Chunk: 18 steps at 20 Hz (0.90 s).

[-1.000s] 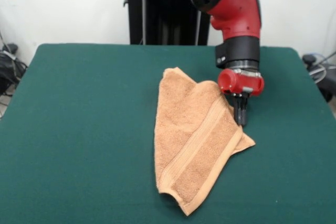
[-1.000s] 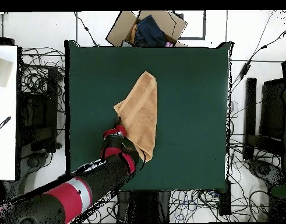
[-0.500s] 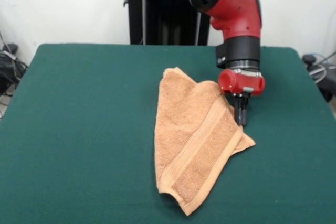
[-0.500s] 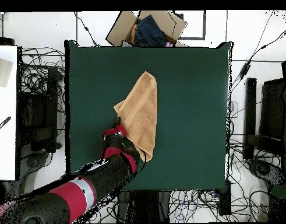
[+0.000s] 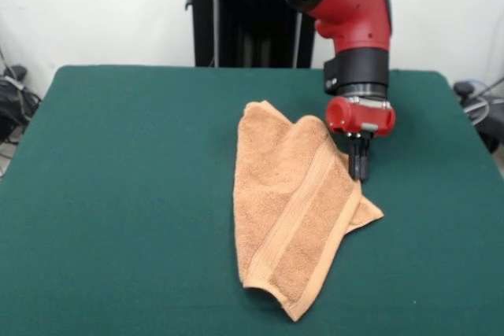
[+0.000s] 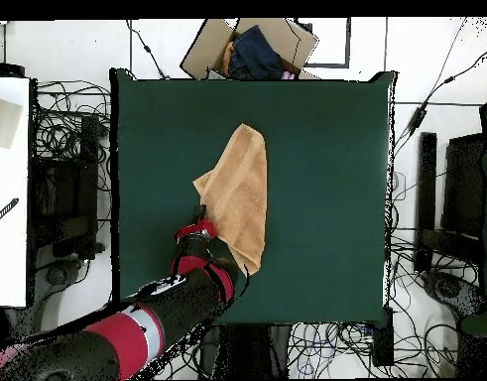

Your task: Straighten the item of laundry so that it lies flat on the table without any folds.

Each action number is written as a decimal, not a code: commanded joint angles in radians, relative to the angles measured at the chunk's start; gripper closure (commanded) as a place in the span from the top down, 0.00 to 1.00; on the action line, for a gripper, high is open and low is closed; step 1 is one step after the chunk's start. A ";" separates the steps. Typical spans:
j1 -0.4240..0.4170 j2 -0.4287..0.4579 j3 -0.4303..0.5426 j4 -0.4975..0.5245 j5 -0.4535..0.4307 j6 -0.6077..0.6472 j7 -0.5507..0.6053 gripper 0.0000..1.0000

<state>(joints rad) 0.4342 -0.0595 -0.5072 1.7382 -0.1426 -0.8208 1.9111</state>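
Light orange-tan terry towel (image 5: pixel 295 210), folded over itself, lies mid dark green felt table (image 5: pixel 118 194). Black gripper (image 5: pixel 358 169) at its edge; fingers look clenched on top layer. Step: unfolding. Next, prob.: draw flap outward, then release.

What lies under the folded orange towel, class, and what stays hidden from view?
Under the towel only the green table shows around its edges. A lower layer peeks out at its corner beside the gripper. Anything beneath the folded cloth is covered.

A robotics lab: tangled cables (image 6: pixel 73 149) and equipment racks (image 6: pixel 455 203) ring the green table (image 6: pixel 326 179).
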 commanded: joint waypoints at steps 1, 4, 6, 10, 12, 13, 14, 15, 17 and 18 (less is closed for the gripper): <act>-0.007 0.010 0.151 0.052 0.005 0.160 0.152 0.00; -0.012 0.005 0.155 0.055 0.005 0.164 0.147 0.00; -0.019 0.000 0.161 0.055 0.001 0.170 0.150 0.00; -0.016 -0.006 0.161 0.055 0.002 0.185 0.147 0.00; -0.016 -0.011 0.162 0.056 0.001 0.192 0.147 0.00; -0.017 -0.012 0.163 0.057 0.001 0.194 0.148 0.00; -0.021 -0.018 0.167 0.057 -0.004 0.202 0.148 0.00; -0.025 -0.021 0.170 0.058 -0.007 0.205 0.151 0.00; -0.033 -0.029 0.177 0.060 -0.012 0.213 0.155 0.00; -0.037 -0.034 0.180 0.060 -0.015 0.219 0.156 0.00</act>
<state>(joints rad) 0.4292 -0.0958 -0.4859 1.7734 -0.1428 -0.7533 1.9111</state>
